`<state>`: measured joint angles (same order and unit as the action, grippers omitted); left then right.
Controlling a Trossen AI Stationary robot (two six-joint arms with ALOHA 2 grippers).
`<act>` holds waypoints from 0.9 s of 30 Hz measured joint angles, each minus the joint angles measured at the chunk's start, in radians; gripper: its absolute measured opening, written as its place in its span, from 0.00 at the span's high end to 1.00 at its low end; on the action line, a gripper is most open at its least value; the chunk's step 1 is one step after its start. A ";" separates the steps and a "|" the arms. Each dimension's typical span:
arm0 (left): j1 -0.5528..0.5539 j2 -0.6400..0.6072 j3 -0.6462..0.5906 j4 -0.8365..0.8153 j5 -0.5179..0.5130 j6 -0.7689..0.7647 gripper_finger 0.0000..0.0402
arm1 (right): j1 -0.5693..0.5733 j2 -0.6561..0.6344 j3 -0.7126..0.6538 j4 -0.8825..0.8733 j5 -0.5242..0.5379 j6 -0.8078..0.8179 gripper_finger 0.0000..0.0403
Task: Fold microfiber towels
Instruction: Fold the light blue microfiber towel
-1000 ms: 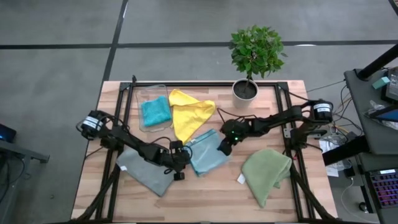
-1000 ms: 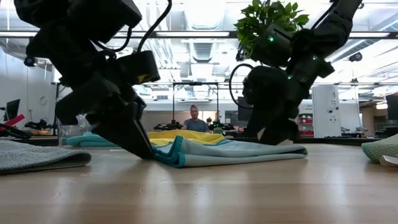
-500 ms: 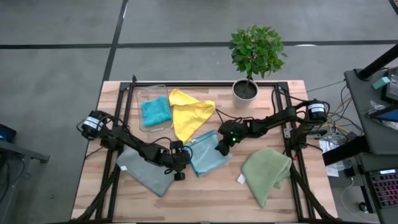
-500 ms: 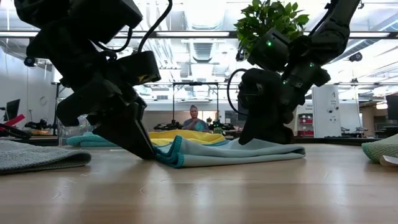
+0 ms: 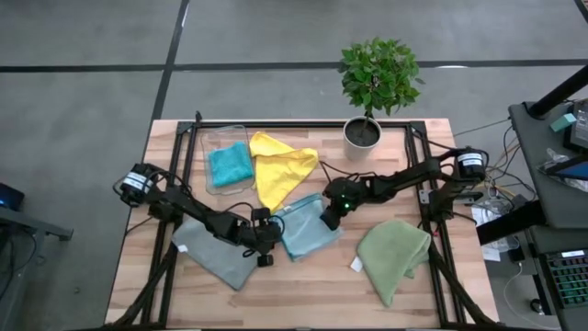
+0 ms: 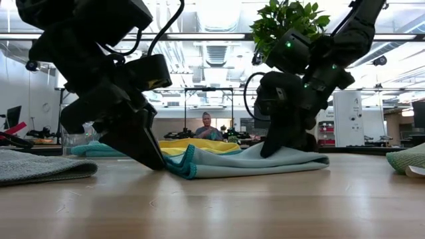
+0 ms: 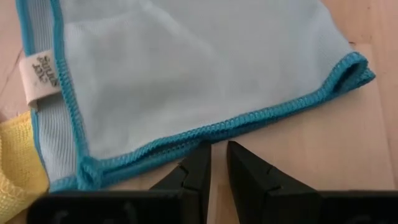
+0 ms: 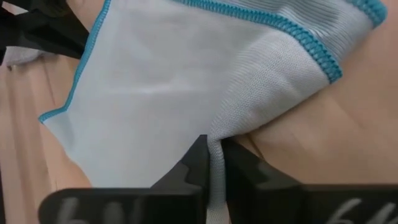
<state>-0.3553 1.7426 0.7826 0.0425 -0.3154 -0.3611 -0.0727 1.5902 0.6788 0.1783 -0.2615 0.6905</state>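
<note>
The light blue towel (image 5: pixel 308 228) lies flat at the table's middle, a white tag (image 7: pixel 35 78) on one edge. My left gripper (image 5: pixel 273 239) is at its left edge, fingers shut and down at the table (image 6: pixel 157 162). My right gripper (image 5: pixel 324 219) is at the towel's right edge, shut on it. The yellow towel (image 5: pixel 280 173) lies spread behind it. The teal towel (image 5: pixel 230 164) rests in the clear bin. The grey towel (image 5: pixel 216 256) lies at the near left under my left arm. The olive green towel (image 5: pixel 395 253) is at the near right. My left gripper stands slanting down from the table's left, with one fingertip (image 7: pixel 202 152) against the towel's teal hem (image 7: pixel 186 138). Bare table shows in the narrow gap between the fingers. My right gripper pinches a raised fold of the light blue cloth (image 8: pixel 217 134) between its two fingers, near the right edge. It comes slanting down from the table's right. The cloth rises a little to the fingers (image 6: pixel 255 151), and the rest lies on the table.
A potted plant (image 5: pixel 364 131) stands at the far edge, right of centre. The clear bin (image 5: pixel 219 138) sits at the far left. Bare wood lies along the near edge between the grey and green towels. A person sits in the room far behind the table.
My right gripper has shut on the right edge of the light blue towel and has shifted a little toward the table's left. The cloth there has bunched up into a small raised fold; the towel's left part has stayed flat.
</note>
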 joint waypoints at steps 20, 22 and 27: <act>0.029 0.102 -0.002 0.292 -0.083 0.102 0.91 | 0.001 -0.337 0.073 -0.571 0.188 -0.054 0.97; 0.038 0.125 -0.001 0.360 -0.083 0.116 0.91 | 0.003 -0.335 0.097 -0.629 0.214 -0.054 0.97; 0.061 0.174 0.013 0.425 -0.084 0.137 0.91 | 0.005 -0.314 0.153 -0.713 0.244 -0.055 0.97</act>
<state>-0.2940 1.9170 0.7953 0.4680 -0.3998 -0.2245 -0.0677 1.2760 0.8317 -0.5347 -0.0179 0.6357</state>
